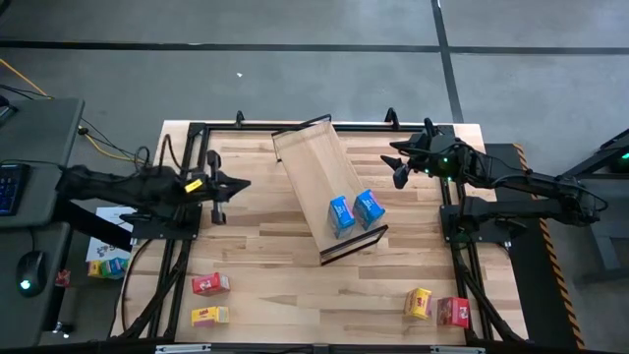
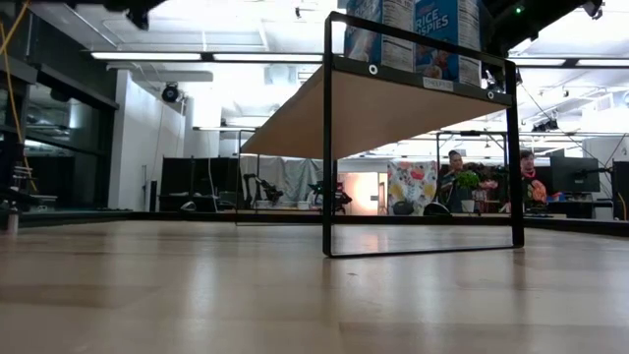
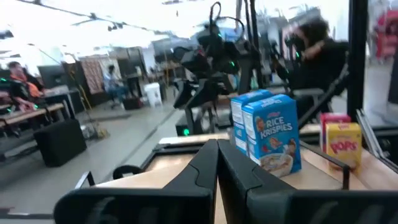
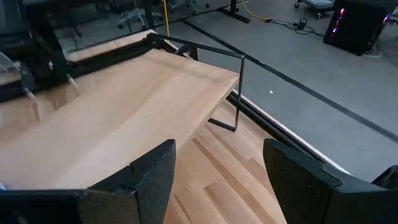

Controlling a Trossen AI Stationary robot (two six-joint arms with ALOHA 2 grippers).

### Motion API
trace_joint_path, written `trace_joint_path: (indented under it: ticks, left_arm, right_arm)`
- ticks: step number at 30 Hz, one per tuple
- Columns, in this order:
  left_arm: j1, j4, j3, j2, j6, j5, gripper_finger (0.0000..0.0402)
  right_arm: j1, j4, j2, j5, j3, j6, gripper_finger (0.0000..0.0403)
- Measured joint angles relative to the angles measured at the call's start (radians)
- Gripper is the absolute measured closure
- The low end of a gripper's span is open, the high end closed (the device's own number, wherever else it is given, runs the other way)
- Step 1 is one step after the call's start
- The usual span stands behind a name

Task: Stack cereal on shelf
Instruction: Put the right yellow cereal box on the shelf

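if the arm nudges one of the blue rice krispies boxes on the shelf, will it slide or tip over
Probably tip: the blue box stands upright on a narrow base, taller than deep. It looks like thin cardboard, likely light, so a low push might slide it along the smooth wooden shelf. Its twin stands close beside it, so it could knock that over too.

I see grey concrete floor around the butcher-block tabletop, w/ dark seam lines across it. Left of table: a desk w/ keyboard and mouse. Low view: open workshop, long ceiling strip lights, white wall panel, dark window area at left. Far back, two people sit at desks beside a monitor. A tower PC w/ pink glow stands on the floor by cables.
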Motion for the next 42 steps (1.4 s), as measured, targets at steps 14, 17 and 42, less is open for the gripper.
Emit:
trace_joint_path:
  ticks: [14,17,42]
  left_arm:
    - [0.0,0.042,-0.083,-0.09,0.006,-0.01,0.0401]
    - [0.0,0.04,-0.083,-0.09,0.003,-0.01,0.0401]
    - [0.0,0.043,-0.083,-0.09,0.09,-0.154,0.0401]
  right_arm:
    - [0.0,-0.045,0.0,-0.062,0.238,0.088,0.0166]
    - [0.012,-0.309,0.019,-0.159,0.428,0.234,0.0166]
    - [1.094,-1.066,0.459,-0.23,0.597,1.962,0.0166]
